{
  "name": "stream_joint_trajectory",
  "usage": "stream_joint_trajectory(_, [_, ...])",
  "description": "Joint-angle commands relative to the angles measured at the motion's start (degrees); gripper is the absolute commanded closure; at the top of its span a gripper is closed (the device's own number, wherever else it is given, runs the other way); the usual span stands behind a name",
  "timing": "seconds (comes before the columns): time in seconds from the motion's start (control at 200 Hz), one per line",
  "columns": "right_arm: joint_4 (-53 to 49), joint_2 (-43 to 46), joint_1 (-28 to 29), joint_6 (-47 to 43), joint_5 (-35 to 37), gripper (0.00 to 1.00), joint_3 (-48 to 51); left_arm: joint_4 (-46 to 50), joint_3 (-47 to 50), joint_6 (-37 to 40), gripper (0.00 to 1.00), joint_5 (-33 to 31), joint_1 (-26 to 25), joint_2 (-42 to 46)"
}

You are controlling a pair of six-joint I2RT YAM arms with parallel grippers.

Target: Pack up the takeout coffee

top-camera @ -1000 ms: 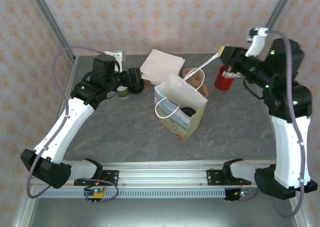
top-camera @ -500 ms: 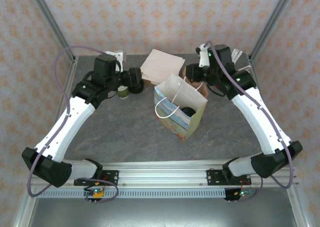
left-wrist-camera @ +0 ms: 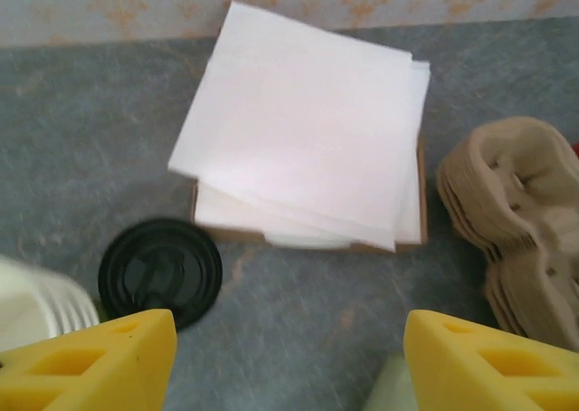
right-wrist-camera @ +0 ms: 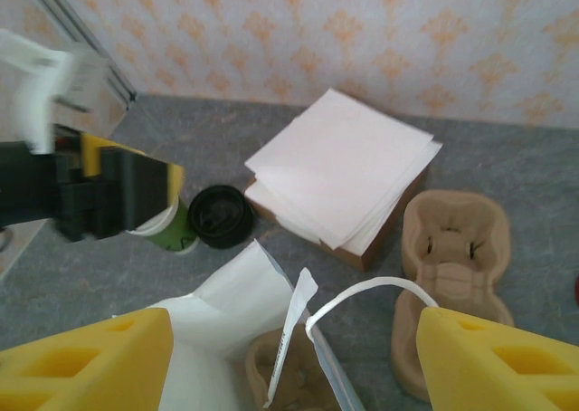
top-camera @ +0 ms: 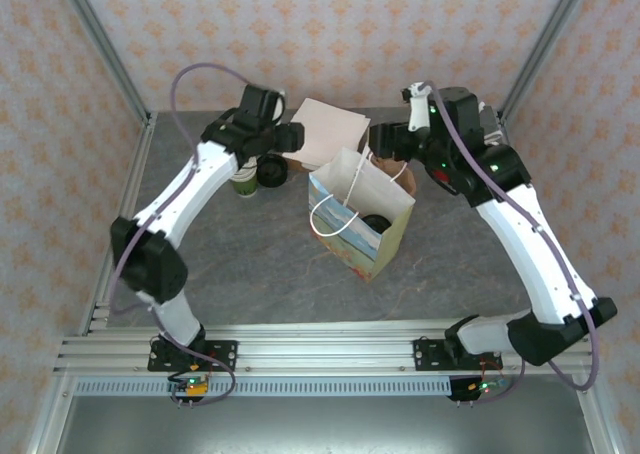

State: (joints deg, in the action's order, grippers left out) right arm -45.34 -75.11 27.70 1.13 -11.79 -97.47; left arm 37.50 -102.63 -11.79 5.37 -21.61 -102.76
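Observation:
A white paper bag point(top-camera: 350, 209) stands open mid-table. Down inside it I see a round black lid point(top-camera: 375, 222), apparently the takeout coffee; its sides are hidden. My right gripper point(top-camera: 385, 139) hovers over the bag's back edge. In the right wrist view this gripper point(right-wrist-camera: 289, 361) is open, with the bag's handle point(right-wrist-camera: 362, 293) and a white paper strip point(right-wrist-camera: 291, 343) below it. My left gripper point(top-camera: 285, 137) is open in the air above bare table point(left-wrist-camera: 298, 284), between a black lid stack point(left-wrist-camera: 160, 271) and a napkin stack point(left-wrist-camera: 308, 139).
A stack of lidless green cups point(top-camera: 243, 182) and the black lids point(top-camera: 270, 169) stand left of the bag. Napkins point(top-camera: 325, 129) lie behind it. Brown cup carriers point(right-wrist-camera: 452, 257) sit at the back right, beside a red holder point(top-camera: 440, 179). Frame posts rise at both back corners.
My right arm swung from the back right to above the bag and opened; the white stick it held is gone from its fingers. My left arm moved back and right, off the cups.

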Motion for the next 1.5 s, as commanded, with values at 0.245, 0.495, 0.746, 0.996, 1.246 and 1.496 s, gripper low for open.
stream_joint_trajectory(0.245, [0.01, 4.53, -0.02, -2.66, 7.67, 0.27, 1.32, 21.90, -42.76, 8.46, 0.37, -7.30, 1.92, -31.49])
stream_joint_trajectory(0.495, [0.36, 5.42, -0.02, -2.31, 7.84, 0.27, 2.72, 19.03, -49.67, 8.82, 0.36, -7.72, 3.69, -41.22])
stream_joint_trajectory(0.746, [0.51, 5.58, -0.02, -1.98, 7.68, 0.27, 3.56, 18.35, -54.50, 9.39, 0.37, -8.11, 3.76, -47.68])
stream_joint_trajectory(0.996, [0.60, 5.86, -0.02, -1.82, 8.01, 0.27, 4.39, 16.85, -54.40, 8.57, 0.42, -5.52, 3.85, -49.94])
stream_joint_trajectory(1.246, [0.56, 6.16, 0.02, -1.70, 8.34, 0.27, 4.75, 15.77, -54.36, 7.85, 0.51, -2.92, 3.85, -52.17])
stream_joint_trajectory(1.496, [0.70, 6.06, -0.02, -1.57, 8.37, 0.27, 5.36, 15.14, -54.36, 7.62, 0.60, -1.24, 3.77, -53.33])
